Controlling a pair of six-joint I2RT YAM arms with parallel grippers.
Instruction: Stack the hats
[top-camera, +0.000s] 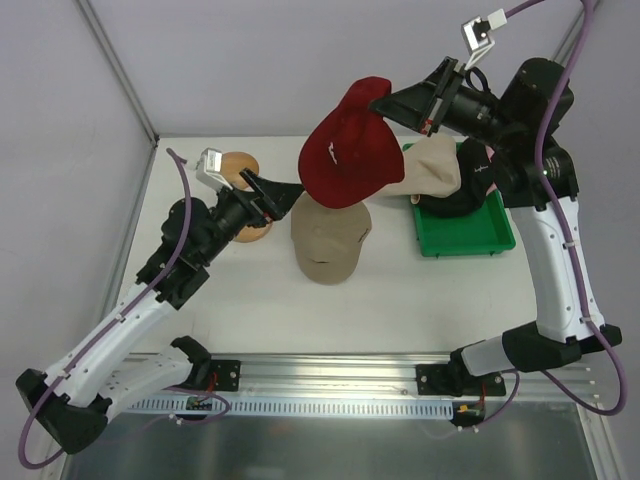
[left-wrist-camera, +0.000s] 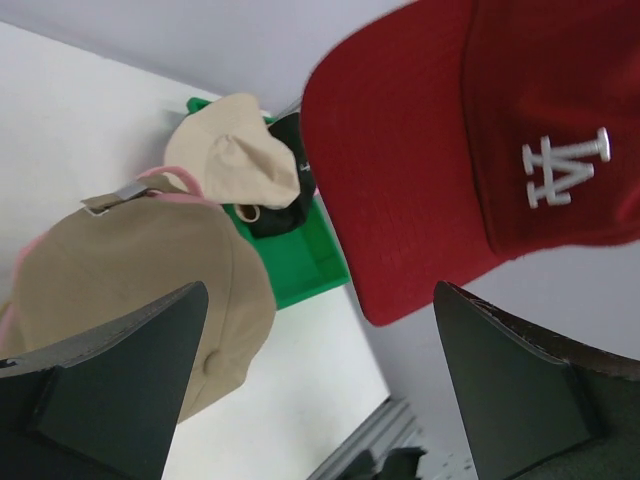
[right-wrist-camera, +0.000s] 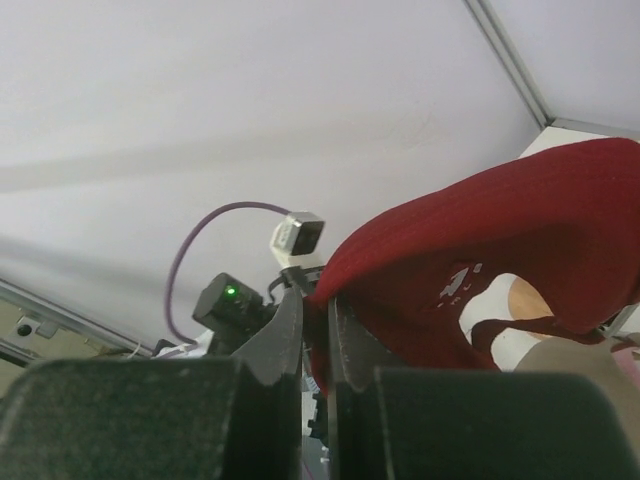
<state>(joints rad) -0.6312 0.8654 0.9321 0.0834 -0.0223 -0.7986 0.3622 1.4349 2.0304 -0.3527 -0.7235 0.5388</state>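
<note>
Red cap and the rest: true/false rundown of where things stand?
1. The right gripper is shut on the red cap. True.
2. The red cap rests on the tan cap. False: it hangs in the air from the right gripper.
3. The left gripper is open and empty. True.
4. The tan cap is in the green tray. False: it sits outside, left of the tray in the top view.
5. The cream hat is in the tray. True.

The left arm (top-camera: 120, 325) and right arm (top-camera: 560, 270) wear white shells with black joints. Purple cables (top-camera: 183, 185) trail along both. Fingers (left-wrist-camera: 110, 380) are matte black wedges.
</note>
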